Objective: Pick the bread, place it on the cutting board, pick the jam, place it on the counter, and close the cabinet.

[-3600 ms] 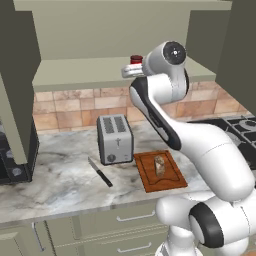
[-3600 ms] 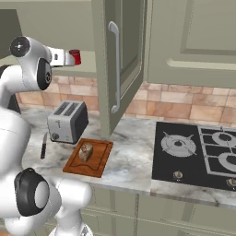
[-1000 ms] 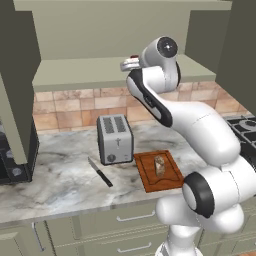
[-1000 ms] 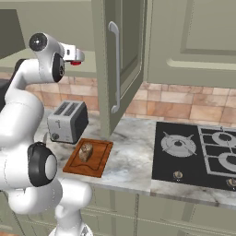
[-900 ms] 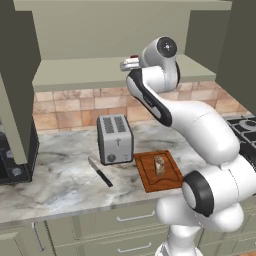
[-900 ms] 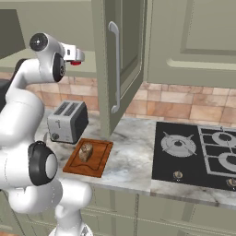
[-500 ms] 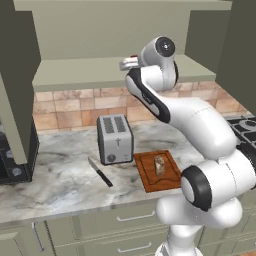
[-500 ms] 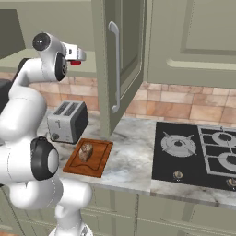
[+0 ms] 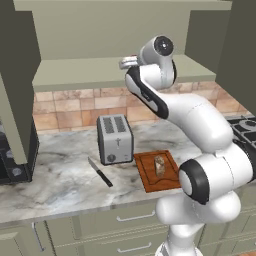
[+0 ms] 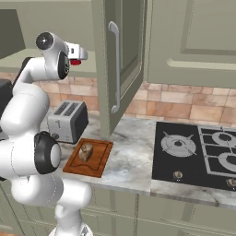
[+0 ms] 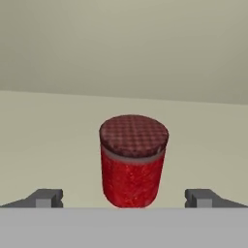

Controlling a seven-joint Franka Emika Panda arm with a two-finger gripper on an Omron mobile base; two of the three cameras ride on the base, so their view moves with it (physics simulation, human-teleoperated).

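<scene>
While the arm reaches up into the cabinet (image 9: 110, 75):
Left base view: bread (image 9: 160, 165) lies on cutting board (image 9: 158, 170), on the counter (image 9: 65, 175) beside toaster (image 9: 114, 138).
Right base view: jam (image 10: 76, 61) on the shelf, just beyond the hand.
Hand view: gripper (image 11: 124, 197) spread wide, its 2 fingers (image 11: 46, 197) flanking jam, apart from it, holding nothing.
</scene>
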